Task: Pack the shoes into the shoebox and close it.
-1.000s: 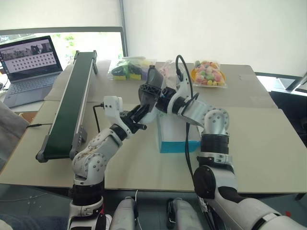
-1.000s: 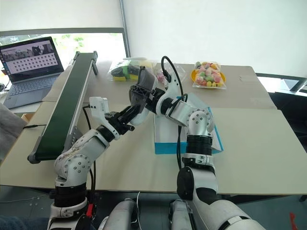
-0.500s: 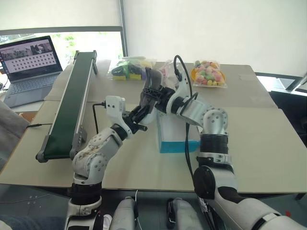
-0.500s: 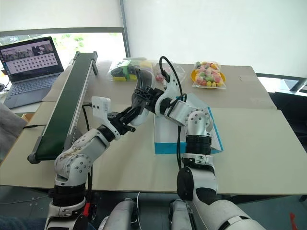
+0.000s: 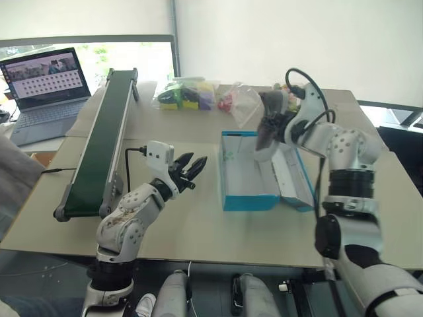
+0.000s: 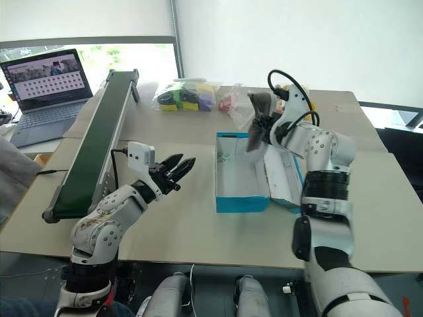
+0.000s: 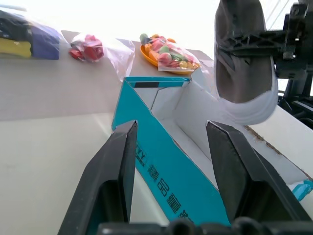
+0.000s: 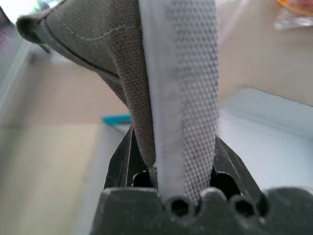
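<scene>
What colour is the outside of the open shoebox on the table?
Bright blue, clearest in the left eye view: the shoebox.

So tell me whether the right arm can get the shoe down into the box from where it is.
Probably yes. The right gripper holds the shoe above the shoebox, whose lid lies open to the side, and the left gripper hangs apart, left of the box. Nothing visible blocks the way down.
</scene>
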You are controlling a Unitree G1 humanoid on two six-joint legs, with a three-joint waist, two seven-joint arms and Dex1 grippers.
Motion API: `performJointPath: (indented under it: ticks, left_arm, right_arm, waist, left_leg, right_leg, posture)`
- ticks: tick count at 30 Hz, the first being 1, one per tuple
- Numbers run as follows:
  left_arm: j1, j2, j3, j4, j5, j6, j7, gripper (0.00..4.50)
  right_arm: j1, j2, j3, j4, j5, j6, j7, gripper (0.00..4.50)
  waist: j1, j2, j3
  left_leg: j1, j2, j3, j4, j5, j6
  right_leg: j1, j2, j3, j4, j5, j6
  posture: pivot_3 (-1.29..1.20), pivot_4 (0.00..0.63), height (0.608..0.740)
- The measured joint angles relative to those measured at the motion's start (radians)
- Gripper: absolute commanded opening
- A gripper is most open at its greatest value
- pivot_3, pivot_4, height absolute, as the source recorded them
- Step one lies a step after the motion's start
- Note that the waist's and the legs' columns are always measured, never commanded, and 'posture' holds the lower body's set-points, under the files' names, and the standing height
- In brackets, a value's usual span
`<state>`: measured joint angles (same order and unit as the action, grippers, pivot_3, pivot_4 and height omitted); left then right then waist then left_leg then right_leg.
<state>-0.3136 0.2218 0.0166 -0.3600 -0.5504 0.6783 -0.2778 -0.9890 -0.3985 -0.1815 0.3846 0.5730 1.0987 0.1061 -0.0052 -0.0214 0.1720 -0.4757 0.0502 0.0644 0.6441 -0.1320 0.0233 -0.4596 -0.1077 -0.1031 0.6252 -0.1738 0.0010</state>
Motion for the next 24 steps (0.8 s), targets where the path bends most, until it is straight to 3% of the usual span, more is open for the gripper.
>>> performJointPath:
  ticks: [5,10,15,16,22,24]
  left_arm:
    - [0.000,-0.013,-0.012,0.004,0.008,-0.004,-0.008,2.37]
    - [0.000,-0.017,-0.010,0.004,0.015,-0.012,-0.008,2.37]
    - [0.001,-0.020,-0.008,0.004,0.017,-0.016,-0.006,2.37]
    - [0.002,-0.020,-0.007,0.004,0.017,-0.016,-0.006,2.44]
    - [0.006,-0.020,-0.002,0.003,0.017,-0.016,-0.004,2.44]
    - [0.007,-0.020,0.000,0.003,0.017,-0.016,-0.003,2.44]
  right_arm:
    - [0.059,-0.009,0.160,0.025,-0.073,0.054,0.106,0.67]
    - [0.048,0.016,0.173,0.045,-0.132,0.042,0.124,0.67]
    - [0.045,0.077,0.178,0.105,-0.194,0.028,0.105,0.67]
    - [0.040,0.082,0.177,0.110,-0.200,0.023,0.103,1.62]
    - [0.027,0.124,0.161,0.120,-0.238,-0.003,0.083,3.57]
    - [0.024,0.133,0.159,0.120,-0.248,-0.017,0.077,3.81]
  waist:
    - [-0.006,0.001,0.001]
    - [-0.003,0.001,0.001]
    - [-0.002,0.002,0.001]
    - [-0.002,0.002,0.001]
    - [-0.001,0.002,0.001]
    - [-0.001,0.002,0.001]
  left_leg:
    - [0.000,0.000,-0.001,0.000,0.001,0.002]
    - [0.001,0.000,-0.001,0.002,-0.003,-0.005]
    - [0.000,0.000,-0.001,0.001,0.001,0.001]
    - [0.000,0.000,-0.001,0.001,0.001,0.002]
    - [0.000,0.000,-0.001,0.002,-0.001,-0.002]
    - [0.000,0.000,-0.001,0.002,-0.001,-0.002]
  right_leg:
    - [0.000,0.001,0.000,0.002,0.000,0.000]
    - [0.001,0.001,0.000,0.001,0.000,0.001]
    - [0.000,0.001,0.000,0.001,0.000,0.001]
    - [0.001,0.001,0.000,0.001,0.000,0.001]
    - [0.001,0.001,0.000,0.001,0.001,0.002]
    - [0.001,0.001,0.000,0.001,0.001,0.002]
  posture:
    - [0.00,0.150,0.701]
    - [0.00,0.150,0.701]
    - [0.00,0.150,0.701]
    - [0.00,0.150,0.701]
    - [0.00,0.150,0.701]
    - [0.00,0.150,0.701]
